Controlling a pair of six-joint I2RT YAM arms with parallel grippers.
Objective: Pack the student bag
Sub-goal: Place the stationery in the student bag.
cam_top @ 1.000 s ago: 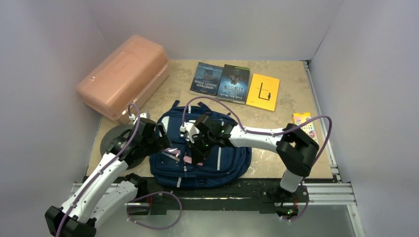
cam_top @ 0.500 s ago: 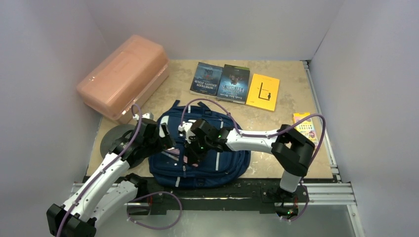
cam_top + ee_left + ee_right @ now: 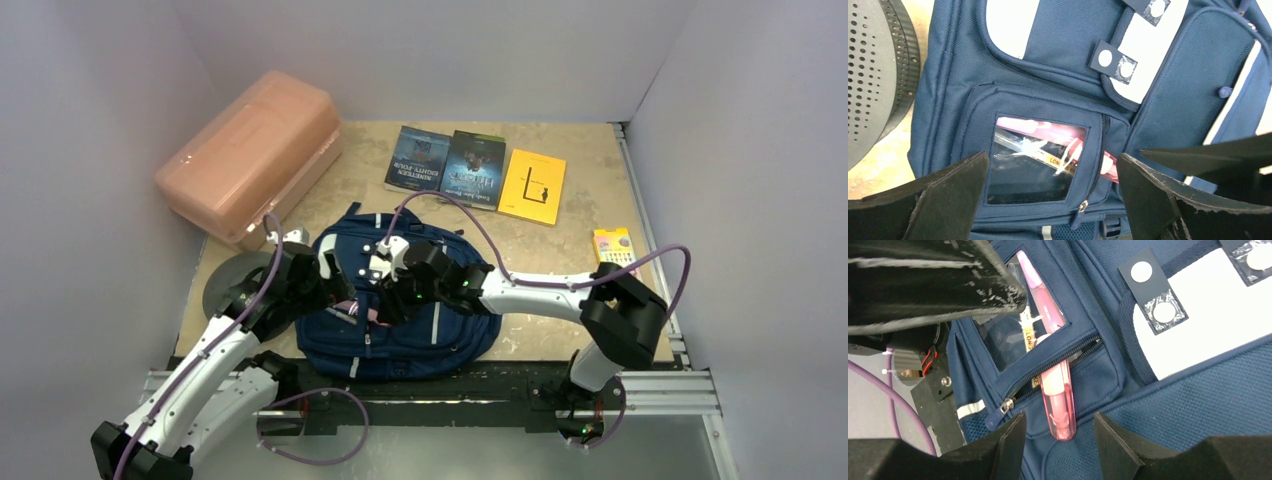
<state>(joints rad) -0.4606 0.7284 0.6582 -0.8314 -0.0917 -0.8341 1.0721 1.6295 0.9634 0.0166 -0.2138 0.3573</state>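
The navy student bag (image 3: 420,310) lies flat near the table's front edge, front pockets up. A clear pink tube (image 3: 1058,400) sticks halfway out of the open zip of its small window pocket (image 3: 1033,160); the tube's other end shows through the window. My right gripper (image 3: 1058,437) is open, its fingers on either side of the tube's free end without touching it; it also shows in the top view (image 3: 385,290). My left gripper (image 3: 1053,187) is open and empty just above the window pocket, at the bag's left side in the top view (image 3: 335,275).
A salmon-pink plastic box (image 3: 250,155) stands at the back left. Three books (image 3: 474,168) lie in a row at the back. A colourful card pack (image 3: 615,250) lies at the right edge. A grey perforated disc (image 3: 228,280) sits left of the bag.
My right wrist has shifted slightly up the bag and its elbow has swung right. My left gripper has edged closer to the pocket. The bag has shifted a little.
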